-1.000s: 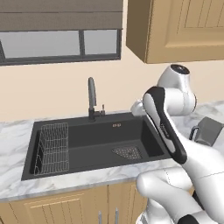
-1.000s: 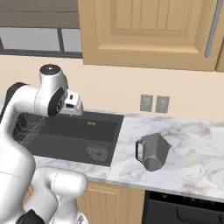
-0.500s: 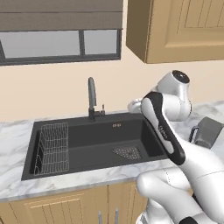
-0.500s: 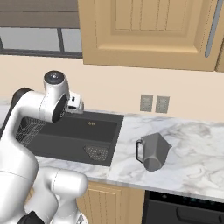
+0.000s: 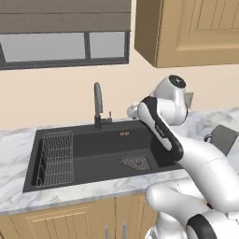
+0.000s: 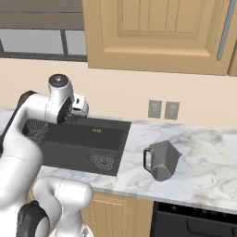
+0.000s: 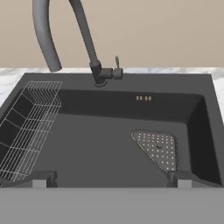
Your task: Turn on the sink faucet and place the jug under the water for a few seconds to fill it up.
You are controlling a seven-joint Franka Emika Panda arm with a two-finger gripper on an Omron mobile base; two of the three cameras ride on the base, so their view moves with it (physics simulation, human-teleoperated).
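2 dark finger tips stand far apart at the bottom of the hand view, so the gripper [image 7: 112, 180] is spread wide with nothing between its jaws. It hangs above the sink [image 7: 192, 94], looking down and toward the back wall. In the left base view the gripper [image 5: 133, 111] sits at the end of the bent white arm, just above the basin's rear right part, at about 3 o'clock from the sink faucet [image 5: 98, 103] and apart from it.

From the hand view, the sink faucet [image 7: 89, 43] rises from its black base on the back rim at about 12 o'clock, arcs over toward 11 o'clock, and its spout end hangs over the basin's left side. A small side lever [image 7: 117, 62] stands upright just right of the base. No stream falls from the spout. A wire rack [image 7: 26, 127] fills the basin's left side at about 9 o'clock, and a perforated drain plate [image 7: 158, 148] lies on the floor at about 4 o'clock.

Seen from the right base view, the jug [image 6: 161, 159] stands upright on the marble counter [image 6: 203, 157], its dark loop handle facing the sink [image 6: 88, 143], well apart from the gripper [image 6: 79, 107]. It rests at about 3 o'clock from the basin, below 2 wall outlets [image 6: 164, 109]
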